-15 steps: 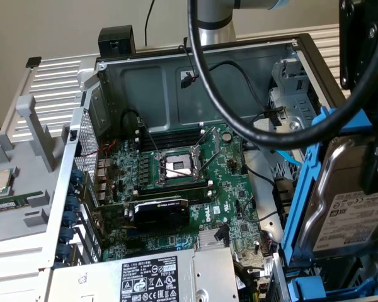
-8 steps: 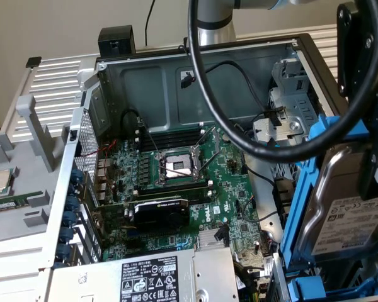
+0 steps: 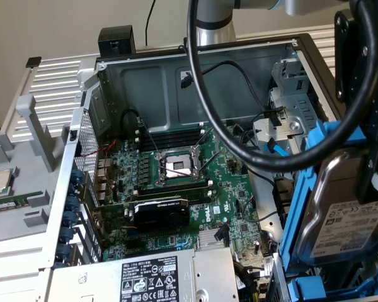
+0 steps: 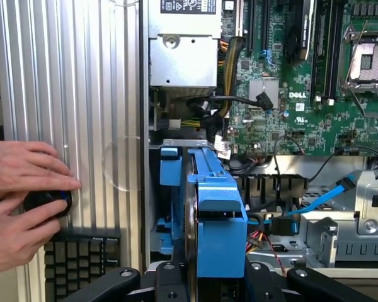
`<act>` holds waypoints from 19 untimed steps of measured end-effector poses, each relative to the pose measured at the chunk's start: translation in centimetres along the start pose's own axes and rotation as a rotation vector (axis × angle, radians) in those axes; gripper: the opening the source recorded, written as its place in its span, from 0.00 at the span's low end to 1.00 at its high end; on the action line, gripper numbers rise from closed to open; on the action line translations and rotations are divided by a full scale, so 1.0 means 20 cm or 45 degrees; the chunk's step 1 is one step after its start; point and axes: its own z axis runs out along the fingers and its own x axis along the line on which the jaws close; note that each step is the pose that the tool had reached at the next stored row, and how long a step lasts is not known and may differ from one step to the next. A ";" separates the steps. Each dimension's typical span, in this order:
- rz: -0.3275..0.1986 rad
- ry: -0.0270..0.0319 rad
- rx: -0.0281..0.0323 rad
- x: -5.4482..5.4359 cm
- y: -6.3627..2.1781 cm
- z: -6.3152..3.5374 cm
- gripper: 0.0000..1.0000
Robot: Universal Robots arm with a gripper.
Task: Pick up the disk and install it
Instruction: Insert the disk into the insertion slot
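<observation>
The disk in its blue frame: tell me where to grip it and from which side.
Grip the disk across its two broad faces, at the upper edge, coming from above. It stands on edge over the open case, thin side up, so the flat metal face and the blue frame give parallel surfaces for clamping. The gripper holds it that way now.

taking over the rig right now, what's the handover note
Tool: shut on the disk, gripping its blue frame, disk upright on edge.
Disk: at the drive-cage end of the open computer case, on the exterior view's right.
Done: disk picked up.
Left: does not look seated in a bay yet.
Note: a person's hands rest on a black device outside the case.
</observation>
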 end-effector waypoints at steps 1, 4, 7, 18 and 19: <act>0.000 0.0000 0.0000 0.00 0.000 0.002 0.37; 0.000 -0.0001 0.0000 0.00 0.001 0.008 0.37; 0.000 0.0000 0.0000 0.00 0.002 0.016 0.37; 0.000 -0.0001 0.0000 0.00 0.008 0.053 0.37; 0.000 -0.0001 0.0000 0.00 0.008 0.056 0.37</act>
